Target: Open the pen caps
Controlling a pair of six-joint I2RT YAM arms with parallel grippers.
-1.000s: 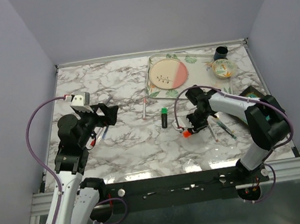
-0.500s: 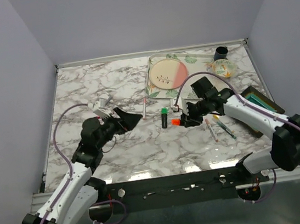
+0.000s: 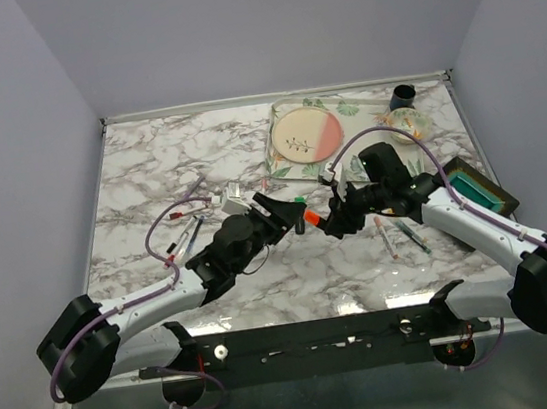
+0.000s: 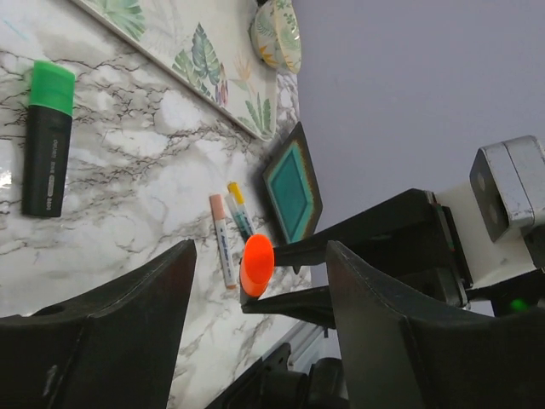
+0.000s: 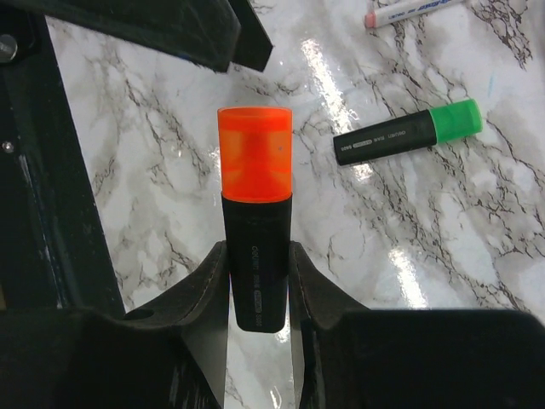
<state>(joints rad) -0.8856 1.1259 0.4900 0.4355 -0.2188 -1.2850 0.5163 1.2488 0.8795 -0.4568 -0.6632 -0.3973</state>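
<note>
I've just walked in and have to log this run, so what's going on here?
The right claw grips a black highlighter, held above the table with its orange cap pointing at the left arm. The left claw is open, right by that cap but not closed on it. The cap has not been pulled off yet. A green-capped highlighter lies on the table.

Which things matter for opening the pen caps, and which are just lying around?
Job: orange cap, on the highlighter in the right end effector; left end effector, open near it; green cap; thin capped pens.
Lying about: leaf-print tray; pink plate; patterned bowl; dark cup; teal square dish.
</note>
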